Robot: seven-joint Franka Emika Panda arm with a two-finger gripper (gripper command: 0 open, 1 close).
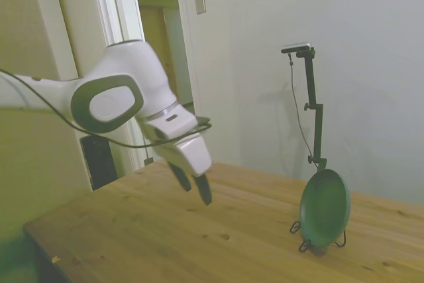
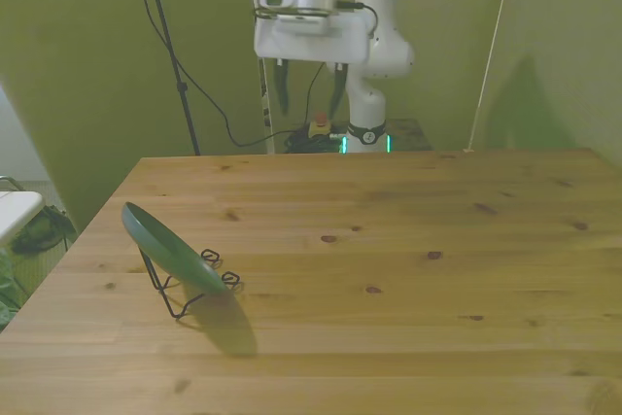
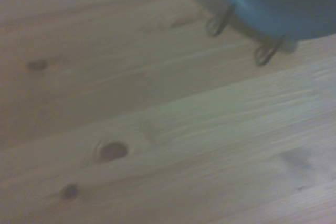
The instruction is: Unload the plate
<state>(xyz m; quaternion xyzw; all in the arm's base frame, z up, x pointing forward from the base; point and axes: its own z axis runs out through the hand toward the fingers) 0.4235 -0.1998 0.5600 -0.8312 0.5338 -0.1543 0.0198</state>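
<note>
I counted one plate [image 1: 324,207] [image 2: 170,249] [image 3: 283,1], one wire stand [image 1: 299,236] [image 2: 185,289] [image 3: 265,53] under the plate, one table [image 1: 199,243] [image 2: 389,269] [image 3: 157,129] beneath both, and my one gripper [image 1: 195,189] [image 2: 310,94], well apart from the plate.

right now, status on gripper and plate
Gripper open, empty, high above the table's far edge. Plate leaning in wire stand. Nothing between.

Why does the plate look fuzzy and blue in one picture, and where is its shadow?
Wrist view: the plate is close and out of focus, so it looks blurry and bluish. Front view: sharper, with a green tint, and the plate casts a dark shadow on the table beside the wire stand.
</note>
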